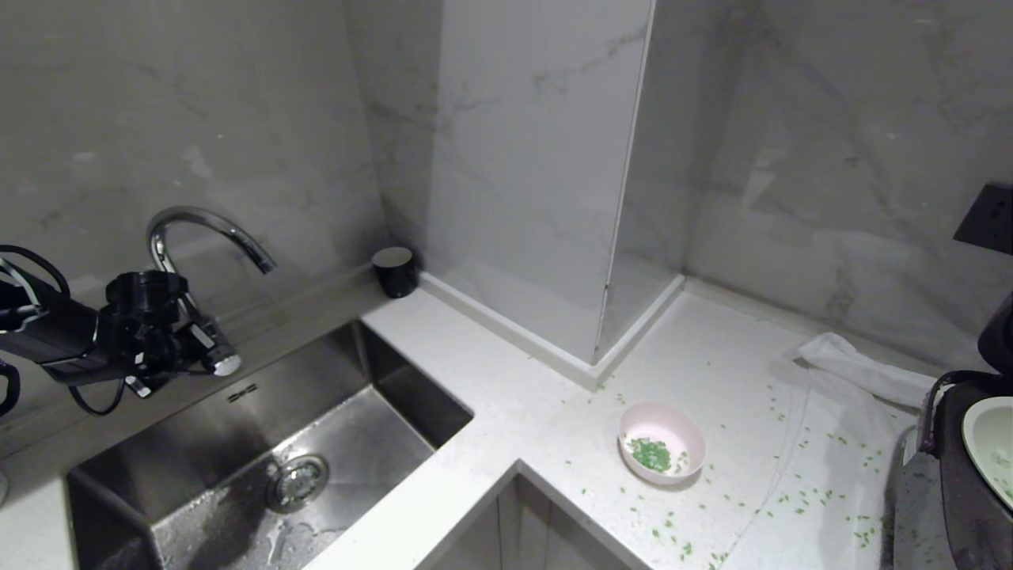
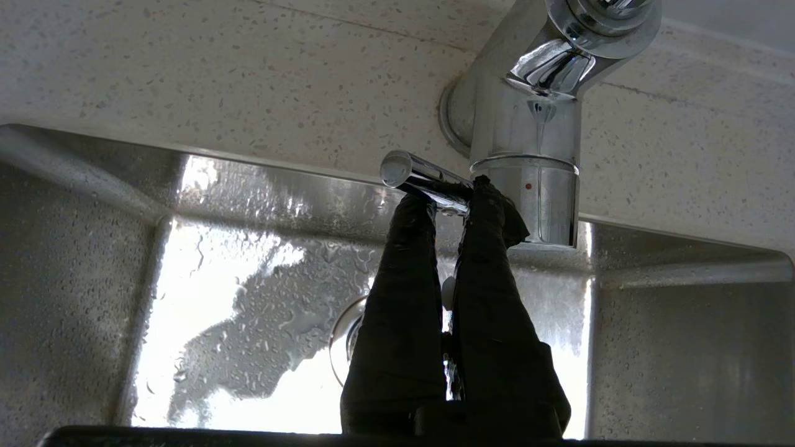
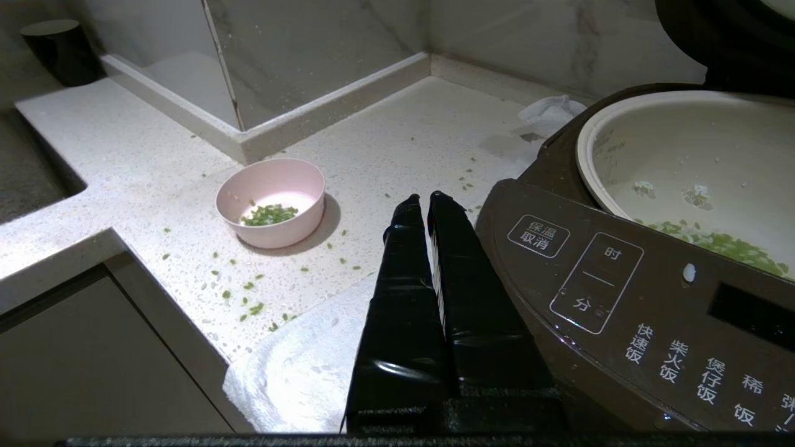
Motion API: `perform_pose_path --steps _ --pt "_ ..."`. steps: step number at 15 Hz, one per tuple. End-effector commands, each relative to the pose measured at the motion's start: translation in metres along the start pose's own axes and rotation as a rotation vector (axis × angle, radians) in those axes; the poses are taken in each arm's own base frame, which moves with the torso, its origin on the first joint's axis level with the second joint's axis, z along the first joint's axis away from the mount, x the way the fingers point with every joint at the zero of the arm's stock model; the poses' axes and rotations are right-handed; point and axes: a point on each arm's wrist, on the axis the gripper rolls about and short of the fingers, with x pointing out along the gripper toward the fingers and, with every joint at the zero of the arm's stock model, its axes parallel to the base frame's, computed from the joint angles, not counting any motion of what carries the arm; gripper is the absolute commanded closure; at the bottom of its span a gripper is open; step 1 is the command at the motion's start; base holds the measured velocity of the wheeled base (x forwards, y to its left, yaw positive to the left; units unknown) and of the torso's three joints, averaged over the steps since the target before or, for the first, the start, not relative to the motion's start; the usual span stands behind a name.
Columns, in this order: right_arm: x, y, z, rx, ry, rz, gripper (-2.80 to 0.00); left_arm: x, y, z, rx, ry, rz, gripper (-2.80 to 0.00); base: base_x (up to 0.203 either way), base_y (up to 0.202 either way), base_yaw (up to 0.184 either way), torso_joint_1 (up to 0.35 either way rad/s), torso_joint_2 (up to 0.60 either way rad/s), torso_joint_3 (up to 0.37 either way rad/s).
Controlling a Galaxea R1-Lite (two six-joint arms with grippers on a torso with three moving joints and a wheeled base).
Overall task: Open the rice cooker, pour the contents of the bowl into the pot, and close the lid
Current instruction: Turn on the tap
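The left gripper (image 2: 448, 192), wrapped in black, hangs over the stainless steel sink (image 1: 372, 443) at the left of the head view, its two fingers drawn narrow and closed on the chrome lever handle (image 2: 422, 177) of the curved chrome faucet (image 1: 210, 229); in the left wrist view the fingertips sit on the lever just beside the faucet's upright body (image 2: 528, 155), with the wet sink basin below. The right gripper (image 3: 425, 208) shows only in the right wrist view, held well above the counter just beside the front of the cooker, its black fingers pressed together and holding nothing. The small round bowl (image 1: 662, 442), pink outside and white inside, stands upright on the white speckled stone counter (image 1: 506, 372), near the counter's inner corner and well apart from the sink; a small heap of chopped green bits (image 1: 650, 454) lies in its bottom. More green bits (image 1: 799, 499) are scattered over the counter and over the white cloth (image 1: 847, 443) spread between the bowl and the cooker. The large dark brown rice cooker (image 3: 621, 292) sits on that cloth at the right edge, its hinged lid (image 3: 714, 37) raised, its pale round inner pot (image 3: 689, 167) exposed with green bits (image 3: 720, 242) inside. A small black cup (image 1: 394, 271) stands by the wall behind the sink.
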Motion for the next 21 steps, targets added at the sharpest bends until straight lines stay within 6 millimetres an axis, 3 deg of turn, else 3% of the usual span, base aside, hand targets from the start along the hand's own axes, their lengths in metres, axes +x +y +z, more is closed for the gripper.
perform_pose_path --steps 1,18,19,20,21 --pt "0.000 0.000 0.000 0.000 0.001 -0.001 0.00 -0.001 0.000 0.000 -0.005 -0.003 -0.001 0.00 0.000 0.000 0.000 0.000 0.00 0.000" --pt "0.000 0.000 0.000 0.000 0.001 0.001 0.00 -0.013 -0.003 0.001 -0.009 -0.001 -0.021 0.00 0.000 0.000 0.000 0.000 0.00 0.000" --pt "0.000 0.000 0.000 0.000 0.001 -0.001 0.00 -0.014 -0.004 0.001 -0.006 0.000 -0.024 -0.41 0.000 0.000 0.000 0.000 0.00 0.000" --pt "0.000 0.000 0.000 0.000 0.001 0.000 0.00 -0.015 -0.005 0.002 -0.008 -0.004 -0.027 -2.80 0.000 0.000 0.000 0.000 0.00 0.000" --pt "0.000 0.000 0.000 0.000 0.001 0.001 0.00 -0.017 -0.005 0.004 -0.015 -0.009 -0.034 -2.80 0.000 0.000 0.000 0.000 0.00 0.000"
